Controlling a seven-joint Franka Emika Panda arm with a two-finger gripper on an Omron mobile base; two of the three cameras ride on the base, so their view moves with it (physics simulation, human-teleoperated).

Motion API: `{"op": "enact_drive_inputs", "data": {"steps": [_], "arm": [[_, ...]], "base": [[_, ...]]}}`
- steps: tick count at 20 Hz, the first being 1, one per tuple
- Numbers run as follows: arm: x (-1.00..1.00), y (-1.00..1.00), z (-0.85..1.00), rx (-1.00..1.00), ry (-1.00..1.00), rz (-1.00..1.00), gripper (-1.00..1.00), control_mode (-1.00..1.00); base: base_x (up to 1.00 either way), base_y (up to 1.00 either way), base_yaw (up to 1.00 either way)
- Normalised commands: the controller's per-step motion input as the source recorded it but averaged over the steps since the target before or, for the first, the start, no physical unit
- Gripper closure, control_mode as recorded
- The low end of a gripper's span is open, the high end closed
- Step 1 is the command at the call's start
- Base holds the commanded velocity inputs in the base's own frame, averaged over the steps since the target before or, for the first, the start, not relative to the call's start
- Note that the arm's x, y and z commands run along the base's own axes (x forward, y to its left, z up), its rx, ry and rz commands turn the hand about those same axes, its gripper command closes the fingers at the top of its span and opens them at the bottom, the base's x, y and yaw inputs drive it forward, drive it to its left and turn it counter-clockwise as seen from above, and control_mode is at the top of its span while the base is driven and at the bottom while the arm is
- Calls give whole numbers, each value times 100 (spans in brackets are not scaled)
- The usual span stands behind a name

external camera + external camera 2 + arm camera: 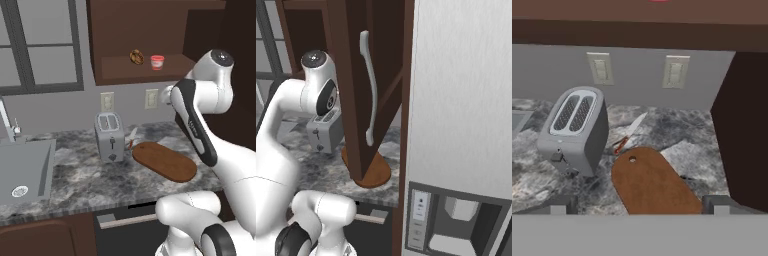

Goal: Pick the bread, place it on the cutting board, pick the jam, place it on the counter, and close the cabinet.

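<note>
The bread [136, 56] and the red jam [157, 62] sit side by side on the lower shelf of the cabinet [145, 74], whose door [353, 75] stands swung open with its silver handle [372, 90] facing me. The cutting board [165, 161] lies bare on the counter [85, 180], right of the toaster. In the hand view my gripper [639, 207] is open with its fingertips [559, 205] far apart and nothing between them. It hangs below the shelf and looks down on the cutting board [654, 182].
A grey toaster [110, 136] stands on the counter with a red-handled knife [132, 137] beside it. A sink [25, 172] lies at the left. Two wall outlets [674, 71] sit under the cabinet. A tall grey fridge [461, 100] closes off the right side.
</note>
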Motion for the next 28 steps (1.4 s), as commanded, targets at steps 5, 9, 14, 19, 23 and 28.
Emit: {"op": "enact_drive_inputs", "data": {"steps": [5, 9, 14, 19, 23, 28], "arm": [[0, 0, 43, 0, -11, 0, -100, -100], [0, 0, 46, 0, -7, 0, -100, -100], [0, 0, 42, 0, -3, 0, -100, -100], [1, 0, 34, 0, -4, 0, -100, -100], [8, 0, 19, 0, -8, 0, -100, -100], [15, 0, 8, 0, -7, 0, -100, -100]], "base": [[0, 0, 0], [0, 0, 0], [0, 0, 0], [0, 0, 0], [0, 0, 0], [0, 0, 0]]}}
